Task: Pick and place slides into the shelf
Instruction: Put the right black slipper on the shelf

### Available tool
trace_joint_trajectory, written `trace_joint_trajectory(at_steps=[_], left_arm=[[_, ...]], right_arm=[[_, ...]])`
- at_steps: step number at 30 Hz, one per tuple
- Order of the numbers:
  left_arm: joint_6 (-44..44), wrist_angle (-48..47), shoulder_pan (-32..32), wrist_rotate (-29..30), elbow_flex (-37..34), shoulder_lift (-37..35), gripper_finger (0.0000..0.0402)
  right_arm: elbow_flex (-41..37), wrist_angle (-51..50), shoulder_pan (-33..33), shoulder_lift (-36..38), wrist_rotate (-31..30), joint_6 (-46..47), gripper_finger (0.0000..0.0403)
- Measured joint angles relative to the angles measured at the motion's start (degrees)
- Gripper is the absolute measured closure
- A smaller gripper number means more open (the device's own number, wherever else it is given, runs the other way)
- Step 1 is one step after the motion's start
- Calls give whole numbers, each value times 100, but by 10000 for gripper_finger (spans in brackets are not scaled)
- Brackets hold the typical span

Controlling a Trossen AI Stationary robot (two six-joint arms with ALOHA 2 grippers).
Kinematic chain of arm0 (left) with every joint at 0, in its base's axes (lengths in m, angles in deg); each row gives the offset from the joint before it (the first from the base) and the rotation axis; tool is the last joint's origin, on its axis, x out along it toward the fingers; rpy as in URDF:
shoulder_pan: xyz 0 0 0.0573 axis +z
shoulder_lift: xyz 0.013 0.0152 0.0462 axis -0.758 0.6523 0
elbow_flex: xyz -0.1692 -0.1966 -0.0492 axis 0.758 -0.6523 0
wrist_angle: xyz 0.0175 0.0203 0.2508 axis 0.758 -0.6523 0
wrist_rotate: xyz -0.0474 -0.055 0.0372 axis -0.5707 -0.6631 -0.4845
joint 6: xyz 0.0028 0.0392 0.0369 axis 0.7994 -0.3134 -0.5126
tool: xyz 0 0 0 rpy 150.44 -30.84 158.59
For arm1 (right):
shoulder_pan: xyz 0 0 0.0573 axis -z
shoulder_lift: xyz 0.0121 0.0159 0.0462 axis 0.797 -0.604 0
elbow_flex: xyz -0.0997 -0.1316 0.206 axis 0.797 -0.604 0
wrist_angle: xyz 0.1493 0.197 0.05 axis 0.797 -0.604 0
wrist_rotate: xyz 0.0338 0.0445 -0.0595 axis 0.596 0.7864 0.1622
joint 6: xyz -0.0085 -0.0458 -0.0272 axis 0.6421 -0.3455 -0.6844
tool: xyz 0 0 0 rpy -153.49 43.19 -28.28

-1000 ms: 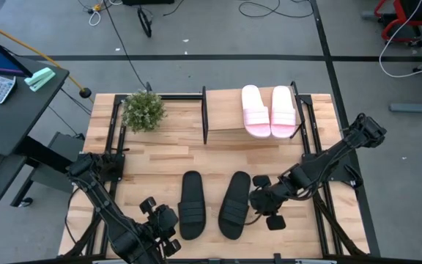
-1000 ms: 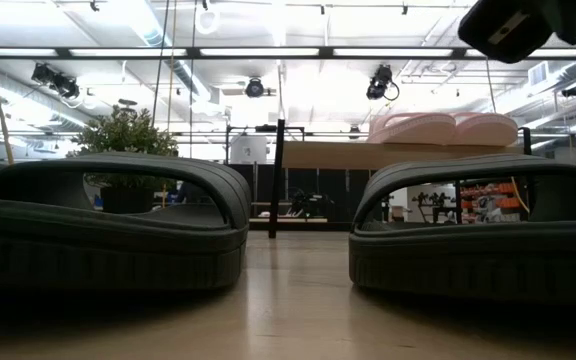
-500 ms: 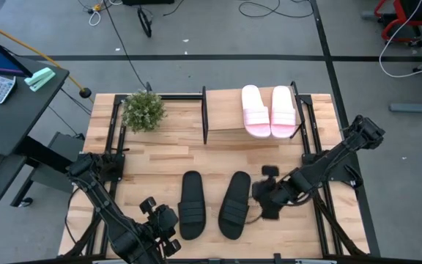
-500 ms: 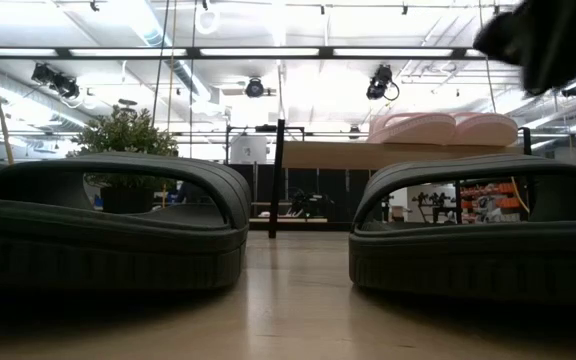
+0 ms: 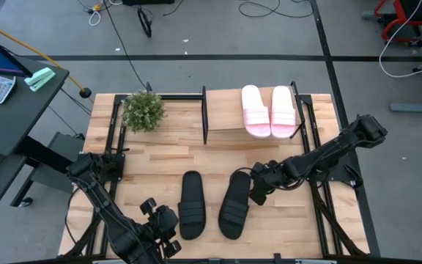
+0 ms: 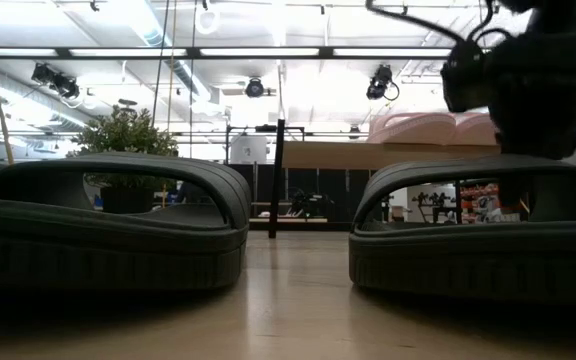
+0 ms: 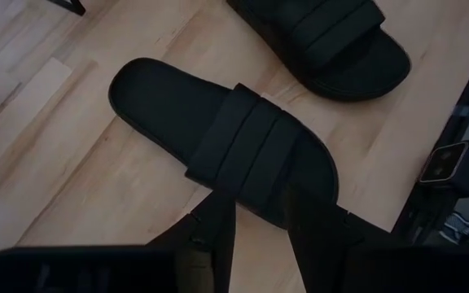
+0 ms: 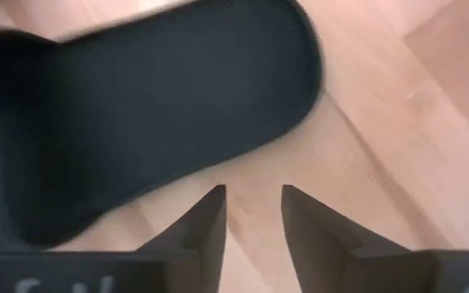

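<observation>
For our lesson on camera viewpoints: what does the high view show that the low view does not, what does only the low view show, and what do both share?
Only the high view shows the left gripper near the table's front edge, beside the left black slide. Only the low view looks under the black slides' arched straps and up at ceiling lights. Both show the two pink slides on the shelf, the plant and the right gripper by the right black slide.

high: straight down, far | low: table-level, near | wrists: close | shared: black slides
</observation>
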Motion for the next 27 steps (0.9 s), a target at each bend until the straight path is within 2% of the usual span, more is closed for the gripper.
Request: trace_joint_trajectory(at_steps=[5, 8, 13, 19, 27], left_arm=[[0, 59, -26, -1, 0, 0, 291], [0, 61, -26, -1, 0, 0, 294], [0, 61, -24, 0, 0, 0, 294], [0, 76, -22, 0, 0, 0, 294], [2, 82, -22, 0, 0, 0, 294]], right_arm=[[-91, 32, 129, 396, -321, 142, 223], [-252, 88, 280, 589, -392, 620, 191], [-653, 723, 369, 803, -380, 1319, 156], [-1023, 1463, 368, 829, -423, 1493, 150], [-1139, 1834, 366, 831, -498, 1502, 155]])
